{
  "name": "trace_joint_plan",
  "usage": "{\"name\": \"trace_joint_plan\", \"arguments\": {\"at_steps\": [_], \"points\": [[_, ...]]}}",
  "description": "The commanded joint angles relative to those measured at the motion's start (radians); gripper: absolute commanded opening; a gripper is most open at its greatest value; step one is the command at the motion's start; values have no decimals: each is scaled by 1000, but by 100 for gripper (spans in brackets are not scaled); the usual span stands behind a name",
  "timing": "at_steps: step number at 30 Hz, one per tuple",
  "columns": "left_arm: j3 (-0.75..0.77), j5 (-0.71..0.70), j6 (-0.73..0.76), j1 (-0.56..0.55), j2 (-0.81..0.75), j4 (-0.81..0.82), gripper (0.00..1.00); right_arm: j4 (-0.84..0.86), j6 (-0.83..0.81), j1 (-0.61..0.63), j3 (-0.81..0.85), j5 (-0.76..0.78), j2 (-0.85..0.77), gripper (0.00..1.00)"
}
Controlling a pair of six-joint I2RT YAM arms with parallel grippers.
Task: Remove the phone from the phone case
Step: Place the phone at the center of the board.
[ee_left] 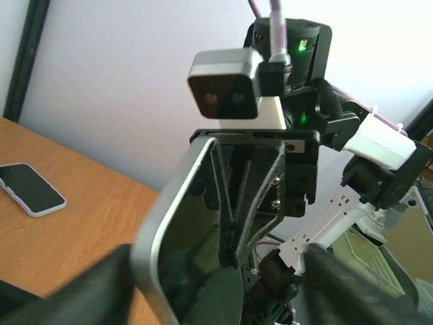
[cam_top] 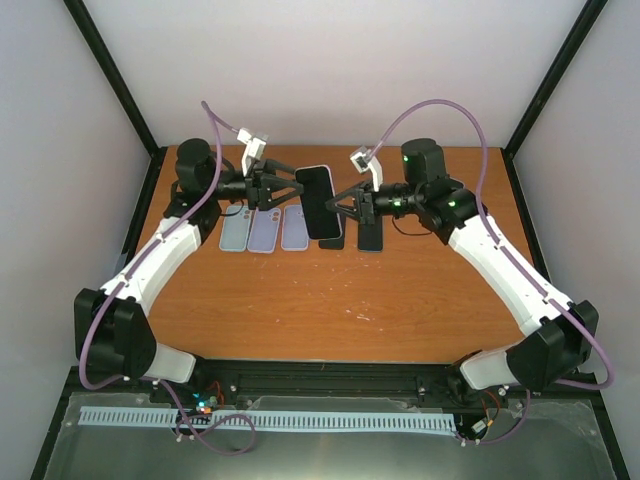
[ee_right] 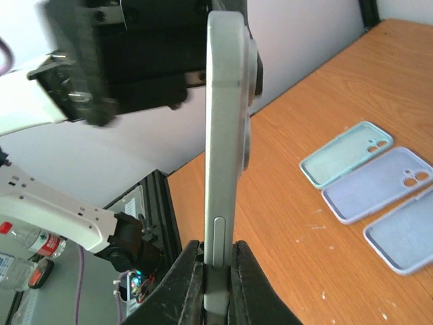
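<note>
Above the table [cam_top: 380,300], mid-air between both arms: phone [cam_top: 318,200]. Right gripper [ee_right: 216,261] clamped on the phone's thin edge. Left gripper [cam_top: 296,185] jaws apart, flanking the opposite side. Three empty cases [cam_top: 265,232] lie flat side by side beneath.

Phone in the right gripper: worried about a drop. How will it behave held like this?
Likely stiff: the phone juts straight from the pinch, no sag. Probably slippery: smooth edge, and the right gripper pinches only one long side. Might tip if that loosens; the left gripper is open.
</note>
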Motion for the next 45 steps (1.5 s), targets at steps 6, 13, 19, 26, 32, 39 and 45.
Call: {"name": "trace_joint_plan", "arguments": {"at_steps": [6,13,19,26,32,39,45], "points": [[91,-97,117,2,-16,-118,100,-57,11,-120,-27,-27,-22,3],[88,-111,153,11,-16,-155,100,-176,-75,-243,-58,-40,-10,3],[93,-127,177,15,-17,-177,100,-283,-179,-376,-58,-30,36,3],[91,-127,174,15,-16,-177,100,-440,-296,-498,7,27,175,3],[87,-126,173,16,-14,-173,100,-478,-335,-571,57,28,297,3],[80,-129,174,16,-18,-176,100,-507,-365,-619,147,14,453,3],[76,-130,176,16,-10,-174,100,-499,-357,-627,200,17,563,3]]}}
